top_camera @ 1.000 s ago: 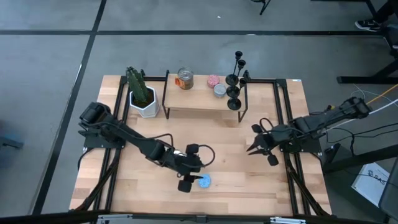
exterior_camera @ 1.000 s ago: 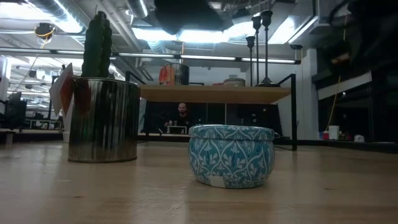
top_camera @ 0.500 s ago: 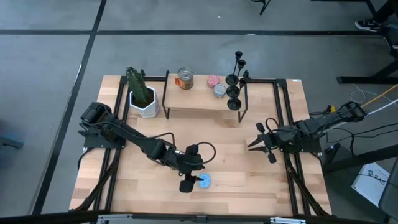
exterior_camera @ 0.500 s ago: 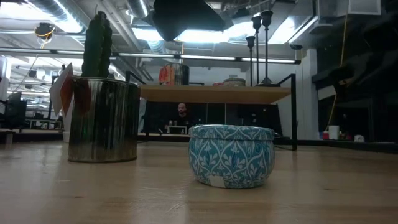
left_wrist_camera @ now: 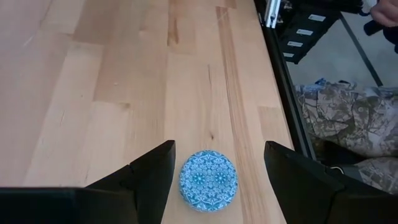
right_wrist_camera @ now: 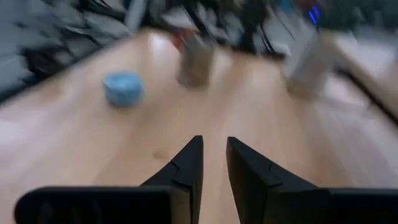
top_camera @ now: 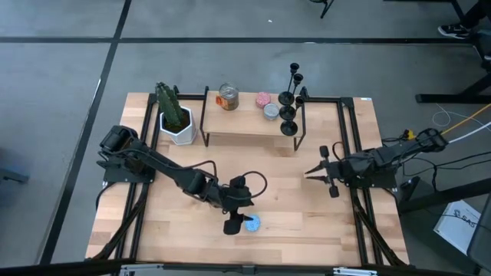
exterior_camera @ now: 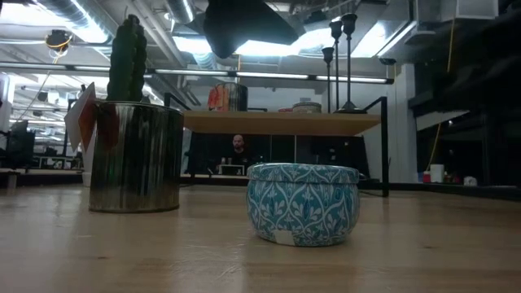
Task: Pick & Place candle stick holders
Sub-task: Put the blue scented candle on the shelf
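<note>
1. Candle stick holders [top_camera: 291,98] stood clustered at the right end of the raised wooden shelf [top_camera: 244,116] at the table's far edge, black stems upright; also visible as thin stems above the shelf in the low view [exterior_camera: 340,61].
2. Left gripper [top_camera: 236,223] hovered well above the table's near middle, fingers [left_wrist_camera: 140,177] spread wide on either side of a blue patterned tin [left_wrist_camera: 208,180], apart from its rim.
3. Right gripper [top_camera: 314,172] hung above the right side of the table [top_camera: 291,215], fingers [right_wrist_camera: 185,165] nearly pressed together with only a narrow gap, gripping nothing, well apart from the holders.
4. Also on the shelf: an orange can [top_camera: 228,96] and two small round tins [top_camera: 267,106] just left of the holders.
5. Potted cactus [top_camera: 173,115] stood at the shelf's left end.
</note>
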You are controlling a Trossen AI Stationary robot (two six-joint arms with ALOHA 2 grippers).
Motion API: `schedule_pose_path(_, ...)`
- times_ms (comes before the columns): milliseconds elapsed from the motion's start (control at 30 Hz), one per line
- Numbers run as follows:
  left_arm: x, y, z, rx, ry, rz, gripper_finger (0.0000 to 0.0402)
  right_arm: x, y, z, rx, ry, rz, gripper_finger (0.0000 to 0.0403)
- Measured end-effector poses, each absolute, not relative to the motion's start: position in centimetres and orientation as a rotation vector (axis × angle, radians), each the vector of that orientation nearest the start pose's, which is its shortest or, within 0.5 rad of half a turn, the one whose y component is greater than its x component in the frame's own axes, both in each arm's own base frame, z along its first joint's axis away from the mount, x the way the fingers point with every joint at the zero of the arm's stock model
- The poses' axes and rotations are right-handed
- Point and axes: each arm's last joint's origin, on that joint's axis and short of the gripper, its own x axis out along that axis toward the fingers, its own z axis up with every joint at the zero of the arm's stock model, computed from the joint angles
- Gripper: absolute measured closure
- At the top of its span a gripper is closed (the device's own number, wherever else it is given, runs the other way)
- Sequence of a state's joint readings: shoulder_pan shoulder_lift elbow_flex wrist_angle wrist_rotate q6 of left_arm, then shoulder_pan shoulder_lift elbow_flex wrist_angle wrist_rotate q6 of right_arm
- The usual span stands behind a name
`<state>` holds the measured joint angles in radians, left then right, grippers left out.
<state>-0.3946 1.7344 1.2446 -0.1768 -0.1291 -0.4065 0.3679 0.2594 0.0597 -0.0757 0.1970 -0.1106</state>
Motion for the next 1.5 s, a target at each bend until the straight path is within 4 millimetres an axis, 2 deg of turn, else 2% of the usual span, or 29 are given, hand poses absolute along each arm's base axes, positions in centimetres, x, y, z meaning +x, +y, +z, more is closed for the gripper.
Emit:
schedule_pose_path(100,35.5,-14.4,24.2,-0.217,0.685,-0.121,0.0158,10.3,3.7,16.5,-0.235,0.140,0.296,0.0330)
schedule_pose_path(200,35.5,-14.4,24.2,-0.217,0.685,-0.121,0.0158,10.2,3.8,17.0,-0.267,0.072,0.333,0.0333)
schedule_pose_path(333,35.5,-14.4,24.2,-0.217,0.685,-0.121,0.0160,10.1,3.6,16.2,-0.293,0.033,0.297,0.0340)
schedule_pose_path(700,35.5,-14.4,24.2,-0.215,0.691,-0.124,0.0159,10.0,2.5,16.2,-0.323,0.029,0.146,0.0348)
schedule_pose_path(833,35.3,-14.8,24.1,-0.173,0.700,-0.191,0.0158,10.1,2.2,16.1,-0.276,0.046,0.112,0.0348)
schedule_pose_path(1000,35.1,-15.5,24.2,-0.112,0.685,-0.234,0.0159,10.1,2.0,16.1,-0.207,0.052,0.093,0.0348)
schedule_pose_path(1300,35.1,-16.3,24.7,-0.079,0.633,-0.316,0.0158,10.1,2.0,16.2,-0.202,0.052,0.094,0.0348)
schedule_pose_path(1400,35.3,-16.6,24.2,-0.080,0.627,-0.325,0.0150,10.1,2.0,16.2,-0.202,0.052,0.094,0.0348)
schedule_pose_path(1500,35.8,-17.2,22.8,-0.067,0.654,-0.329,0.0134,10.1,2.0,16.2,-0.202,0.052,0.094,0.0348)
